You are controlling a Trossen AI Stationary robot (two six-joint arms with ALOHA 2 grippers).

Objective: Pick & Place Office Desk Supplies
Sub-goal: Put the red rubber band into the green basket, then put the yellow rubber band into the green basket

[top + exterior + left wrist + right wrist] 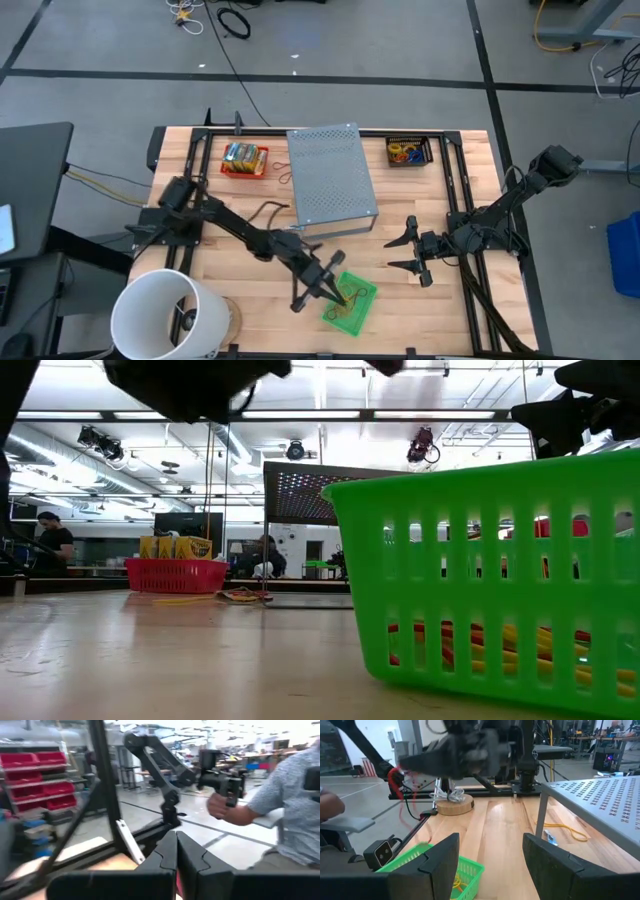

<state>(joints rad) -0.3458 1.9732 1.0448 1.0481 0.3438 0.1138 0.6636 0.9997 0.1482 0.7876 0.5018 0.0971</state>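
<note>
My left gripper (340, 290) (176, 850) is shut above the green basket (352, 305) (490, 580), pointing about level. A thin red rubber band (397, 782) dangles from its blurred fingertips. Red and yellow bands (500, 645) lie on the basket's floor. A red basket (245, 158) (175, 572) at the far left holds yellow-orange packets. A black tray (408, 152) at the far right holds orange bands. My right gripper (412, 252) (490, 865) waits open to the right of the grey box, with nothing between its fingers. My left gripper pinches the red rubber band between its two shut fingertips; a red sliver (177, 887) shows in the seam between them. The fingers lie about level. The band (400, 795) hangs slack below them, lifted clear. Which part of the loop they have is blurred.
The grey perforated box (330, 178) (600, 795) stands mid-table. A white bucket (165, 315) sits at the near left. Loose bands (282, 170) (567, 832) lie on the wood beside and under the box. A person's arm (280, 795) shows beyond the table.
</note>
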